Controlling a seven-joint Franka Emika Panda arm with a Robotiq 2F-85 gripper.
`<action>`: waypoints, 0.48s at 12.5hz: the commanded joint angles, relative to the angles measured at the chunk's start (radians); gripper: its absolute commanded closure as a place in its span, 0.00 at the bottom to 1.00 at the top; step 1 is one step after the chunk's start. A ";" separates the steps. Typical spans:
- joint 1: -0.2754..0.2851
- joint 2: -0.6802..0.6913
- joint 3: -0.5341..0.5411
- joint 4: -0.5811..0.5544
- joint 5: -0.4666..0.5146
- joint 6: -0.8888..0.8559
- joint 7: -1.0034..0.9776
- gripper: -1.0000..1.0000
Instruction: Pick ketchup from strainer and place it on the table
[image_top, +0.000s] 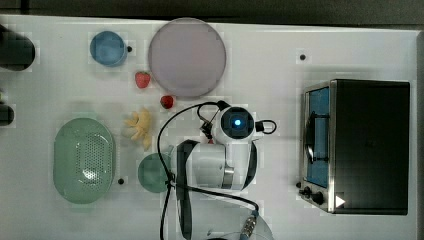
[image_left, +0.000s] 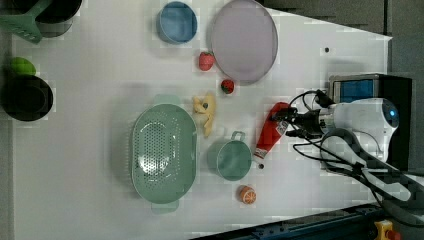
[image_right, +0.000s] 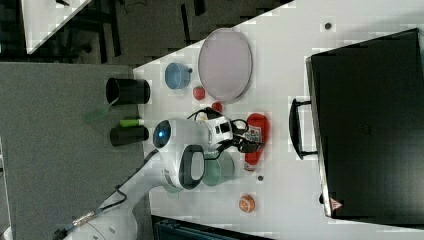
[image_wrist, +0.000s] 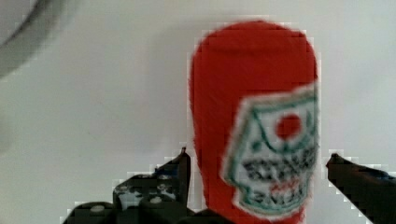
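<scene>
In the left view I see the ketchup (image_left: 270, 131) lying on the desk (image_left: 90, 165) beside the green mug (image_left: 230, 159), well clear of the empty strainer (image_left: 162, 151), so the placing looks done. In the wrist view the jaws stand open either side of the bottle, gaps showing; retreating is what's left.

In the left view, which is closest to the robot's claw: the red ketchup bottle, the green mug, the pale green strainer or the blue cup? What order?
From the gripper, in the left view:
1. Red ketchup squeeze bottle, lying right at the open fingers.
2. Round green mug, to the left view's left.
3. Pale green oval strainer, farther left.
4. Small blue cup, far up by the top edge.
</scene>
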 joint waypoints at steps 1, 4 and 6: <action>-0.001 -0.101 -0.001 0.049 0.002 -0.009 -0.038 0.00; -0.001 -0.235 -0.001 0.123 0.002 -0.173 -0.035 0.00; -0.001 -0.313 -0.005 0.208 0.002 -0.323 0.038 0.00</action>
